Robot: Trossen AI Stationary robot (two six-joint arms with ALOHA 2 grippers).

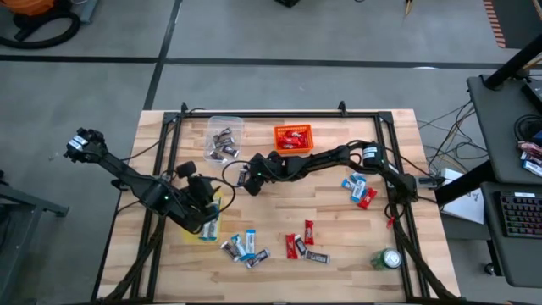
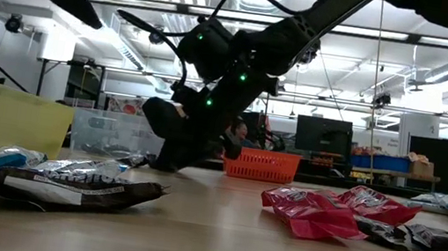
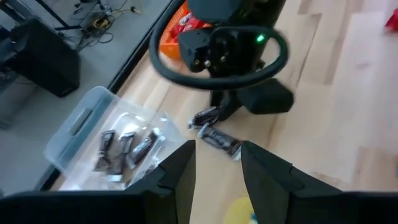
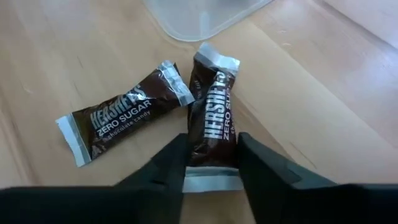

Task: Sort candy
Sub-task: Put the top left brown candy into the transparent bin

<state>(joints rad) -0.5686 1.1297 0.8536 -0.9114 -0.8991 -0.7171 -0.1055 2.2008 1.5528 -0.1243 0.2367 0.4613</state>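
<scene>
The right gripper [image 4: 211,163] sits low on the table [image 1: 339,220], fingers clasping one dark brown bar [image 4: 211,124]; a second brown bar [image 4: 121,115] lies touching it, just beside the clear bin [image 1: 224,137]. The left gripper [image 3: 217,168], jaws parted and empty, hovers over the yellow bin [image 1: 212,222].

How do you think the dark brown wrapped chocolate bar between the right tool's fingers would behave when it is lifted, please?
The dark brown wrapped chocolate bar lies flat and small, so it is probably light and keeps its shape. Its glossy wrapper could slip in the right tool. The crimped silver ends look floppy. Its end sits against the second brown bar, which might shift.
</scene>
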